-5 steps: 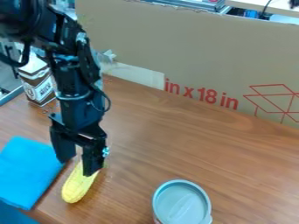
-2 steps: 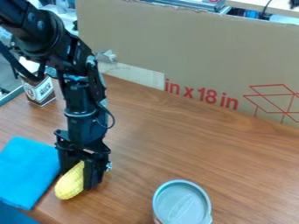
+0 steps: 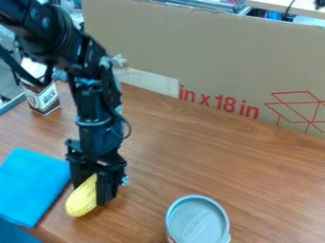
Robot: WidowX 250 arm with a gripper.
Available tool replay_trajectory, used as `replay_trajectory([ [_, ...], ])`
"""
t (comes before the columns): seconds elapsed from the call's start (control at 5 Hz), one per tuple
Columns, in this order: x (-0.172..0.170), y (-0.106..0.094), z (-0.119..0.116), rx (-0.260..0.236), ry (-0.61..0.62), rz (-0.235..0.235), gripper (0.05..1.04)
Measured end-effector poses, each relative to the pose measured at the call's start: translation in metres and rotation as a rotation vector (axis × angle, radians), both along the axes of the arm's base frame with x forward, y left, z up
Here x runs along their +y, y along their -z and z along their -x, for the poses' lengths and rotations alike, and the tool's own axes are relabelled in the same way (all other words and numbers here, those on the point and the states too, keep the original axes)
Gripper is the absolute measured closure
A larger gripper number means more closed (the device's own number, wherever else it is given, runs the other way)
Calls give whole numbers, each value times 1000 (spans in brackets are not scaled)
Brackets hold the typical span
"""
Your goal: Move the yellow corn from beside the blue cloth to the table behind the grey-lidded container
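Evenly yellow, round-ended corn, held in gripper.

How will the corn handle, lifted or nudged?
Probably stiff: the corn shows no sag where its rounded end juts from the pincer. That overhang might make it tilt when lifted. Set loose, it could roll sideways, being long and rounded.

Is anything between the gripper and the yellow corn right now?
Nothing visible is in the way: the gripper has its fingers around the yellow corn. The blue cloth lies beside them, not between.
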State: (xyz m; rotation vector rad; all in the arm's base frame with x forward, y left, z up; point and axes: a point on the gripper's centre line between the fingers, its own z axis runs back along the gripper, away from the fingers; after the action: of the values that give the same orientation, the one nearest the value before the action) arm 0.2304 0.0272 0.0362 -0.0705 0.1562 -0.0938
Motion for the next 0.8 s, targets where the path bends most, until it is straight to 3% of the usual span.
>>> replay_trajectory([
  [0.2,-9,-24,-15,0,20,-98,403],
  [0.4,-28,-31,-52,-50,117,-153,403],
  [0.6,-37,-12,-93,-147,195,-136,403],
  [0.8,-43,-2,-117,-138,234,-106,403],
])
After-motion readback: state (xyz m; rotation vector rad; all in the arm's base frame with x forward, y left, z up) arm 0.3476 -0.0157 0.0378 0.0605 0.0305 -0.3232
